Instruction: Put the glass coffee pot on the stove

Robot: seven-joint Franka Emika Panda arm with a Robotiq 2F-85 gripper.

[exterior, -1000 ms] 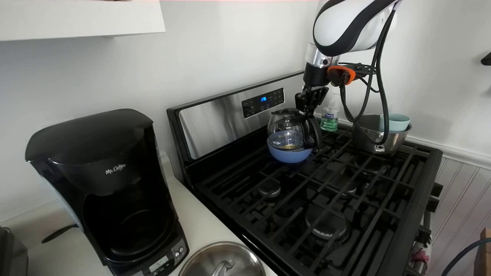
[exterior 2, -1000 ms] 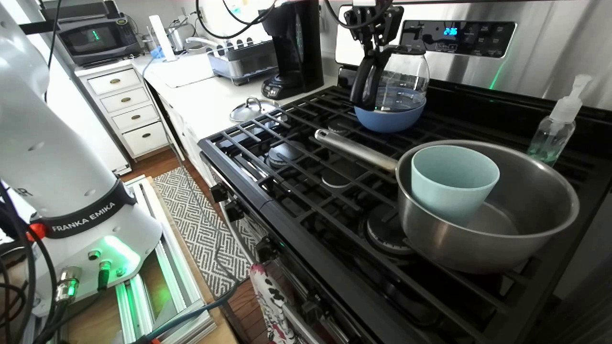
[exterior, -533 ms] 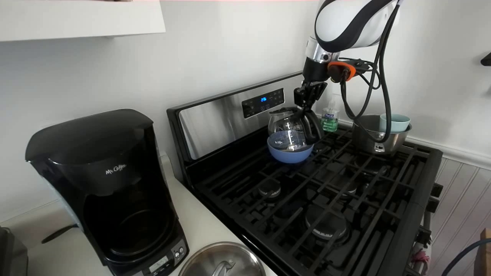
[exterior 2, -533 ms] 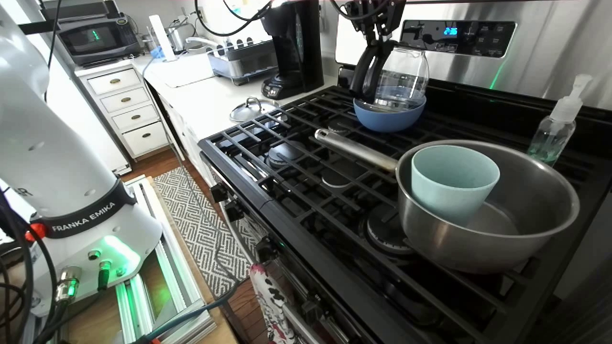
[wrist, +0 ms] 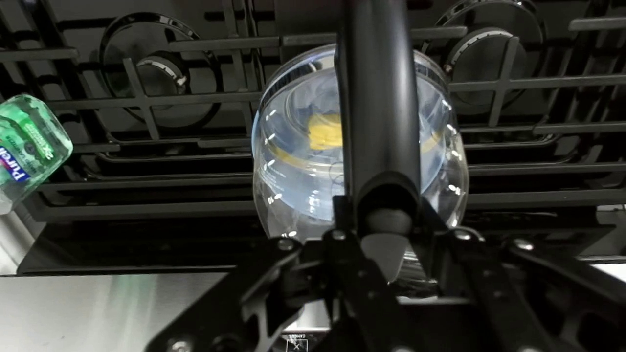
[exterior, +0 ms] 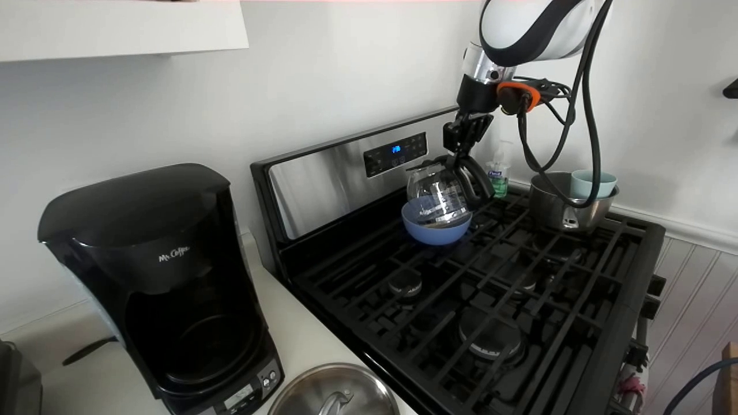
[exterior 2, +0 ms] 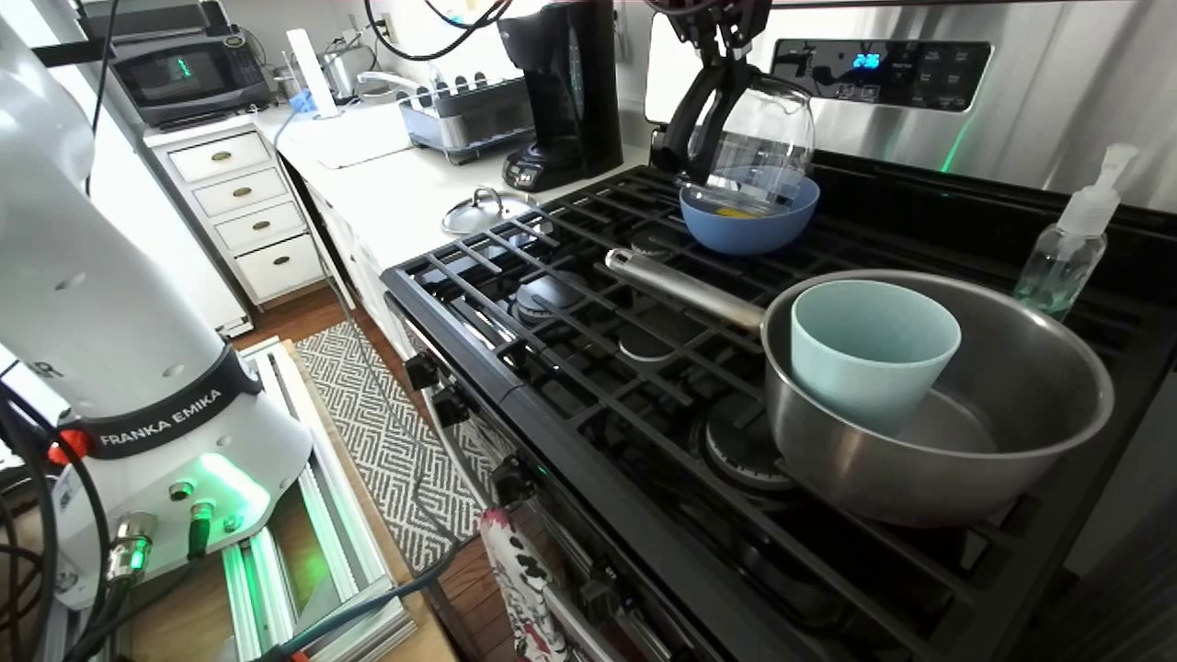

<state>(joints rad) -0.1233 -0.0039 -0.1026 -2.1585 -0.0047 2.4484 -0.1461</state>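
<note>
Plain pale-grey wall [exterior: 323, 75] behind one large black gas range [exterior: 507, 288] with iron grates, one stainless-steel back panel [exterior: 323, 193] and at least four black knobs [exterior 2: 510, 480]. On the grates, near the panel: one small, round blue bowl [exterior 2: 747, 237]. One clear, round-bellied glass coffee pot [exterior: 441, 196] is held tilted over it, top leaning toward the panel, base within the bowl's rim; whether base and bowl touch cannot be told. One black gripper [wrist: 385, 214] has two fingers drawn in against either side of the pot's single curved black handle [wrist: 379, 98], gripping it. One yellow patch [wrist: 325, 131] shows through the glass in the wrist view, its nature unclear. Also on the range: one steel saucepan [exterior 2: 919, 478] containing one pale-green cup [exterior 2: 869, 363], and one clear pump bottle [exterior 2: 1062, 248] of green liquid. On the white counter [exterior: 294, 334]: one black coffee maker [exterior: 144, 242] and one round steel-rimmed lid [exterior: 317, 389].
</note>
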